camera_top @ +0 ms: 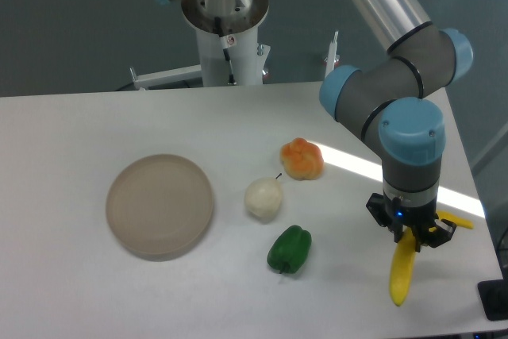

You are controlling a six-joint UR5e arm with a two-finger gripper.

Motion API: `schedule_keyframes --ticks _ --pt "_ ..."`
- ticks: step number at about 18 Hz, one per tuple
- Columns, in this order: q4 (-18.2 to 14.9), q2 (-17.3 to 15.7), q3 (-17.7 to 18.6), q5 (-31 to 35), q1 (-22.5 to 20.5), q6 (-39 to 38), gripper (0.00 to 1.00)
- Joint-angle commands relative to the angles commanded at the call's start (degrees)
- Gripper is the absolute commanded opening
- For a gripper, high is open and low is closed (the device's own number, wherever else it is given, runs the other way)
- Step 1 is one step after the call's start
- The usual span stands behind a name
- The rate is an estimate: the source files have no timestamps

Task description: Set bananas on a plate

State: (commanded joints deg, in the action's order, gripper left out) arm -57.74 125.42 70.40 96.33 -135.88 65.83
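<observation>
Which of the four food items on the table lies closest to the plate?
The whitish round fruit: it sits just right of the plate, nearer than the orange fruit, green pepper or banana.

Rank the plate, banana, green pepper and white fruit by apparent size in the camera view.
1. plate, clearly largest.
2. banana, partly hidden under the tool.
3. green pepper and white fruit look alike; the pepper sits nearer the camera, so no ranking between them.

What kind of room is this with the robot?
Probably a robotics lab: a robot arm works at a bare white table with toy-like food, a banana, a green pepper, and a plate.
</observation>
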Motion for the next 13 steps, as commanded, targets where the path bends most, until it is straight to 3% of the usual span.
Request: schedule_keyframes --ticks 13 --pt "0.0 -0.5 0.6 -0.2 0.0 0.4 0.37"
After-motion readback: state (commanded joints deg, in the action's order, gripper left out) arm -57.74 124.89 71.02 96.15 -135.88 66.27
